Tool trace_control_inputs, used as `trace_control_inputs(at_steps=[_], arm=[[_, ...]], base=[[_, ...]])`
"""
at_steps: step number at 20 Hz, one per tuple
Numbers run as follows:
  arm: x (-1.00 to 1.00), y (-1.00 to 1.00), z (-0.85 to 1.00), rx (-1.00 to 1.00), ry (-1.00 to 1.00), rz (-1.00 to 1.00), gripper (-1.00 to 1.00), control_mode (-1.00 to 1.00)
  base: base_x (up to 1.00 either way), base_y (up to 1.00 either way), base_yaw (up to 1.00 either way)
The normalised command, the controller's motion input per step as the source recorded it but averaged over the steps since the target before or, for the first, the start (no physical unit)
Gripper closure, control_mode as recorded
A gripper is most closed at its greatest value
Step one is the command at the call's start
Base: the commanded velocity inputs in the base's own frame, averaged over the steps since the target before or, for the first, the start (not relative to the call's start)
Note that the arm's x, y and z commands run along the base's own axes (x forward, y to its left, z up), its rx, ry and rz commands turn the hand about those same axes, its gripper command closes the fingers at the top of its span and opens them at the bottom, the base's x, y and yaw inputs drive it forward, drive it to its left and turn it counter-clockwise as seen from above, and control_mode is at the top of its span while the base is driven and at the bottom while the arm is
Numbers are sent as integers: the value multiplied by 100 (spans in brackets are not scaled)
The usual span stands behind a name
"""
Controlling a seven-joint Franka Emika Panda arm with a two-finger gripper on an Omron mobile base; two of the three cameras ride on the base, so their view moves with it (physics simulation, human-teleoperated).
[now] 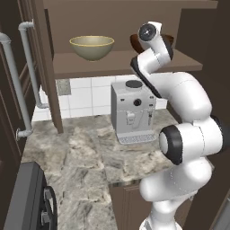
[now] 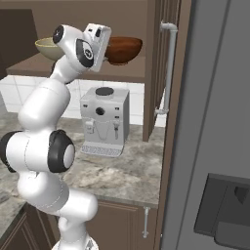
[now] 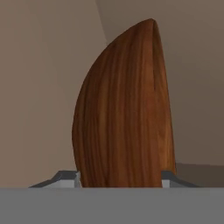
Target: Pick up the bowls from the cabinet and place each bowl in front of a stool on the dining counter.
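Note:
Two bowls stand on the shelf of the open dark wooden cabinet. The pale olive bowl sits on the left, apart from the arm. The glossy reddish-brown bowl sits on the right, mostly behind the hand in the left base view. My gripper reaches into the cabinet and is open at this brown bowl, its fingers wide apart. The dining counter and stools are out of view.
A grey coffee machine stands on the small marbled worktop directly below the shelf. Open cabinet doors with long grey handles flank the arm. A tall grey panel stands at the right.

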Motion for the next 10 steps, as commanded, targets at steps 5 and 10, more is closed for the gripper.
trace_control_inputs(at_steps=[5, 10], arm=[[-68, 32, 0, -9, 0, 0, 100, -100], [-90, 9, 0, -10, 0, 0, 100, -100]], base=[[0, 0, 0], [0, 0, 0]])
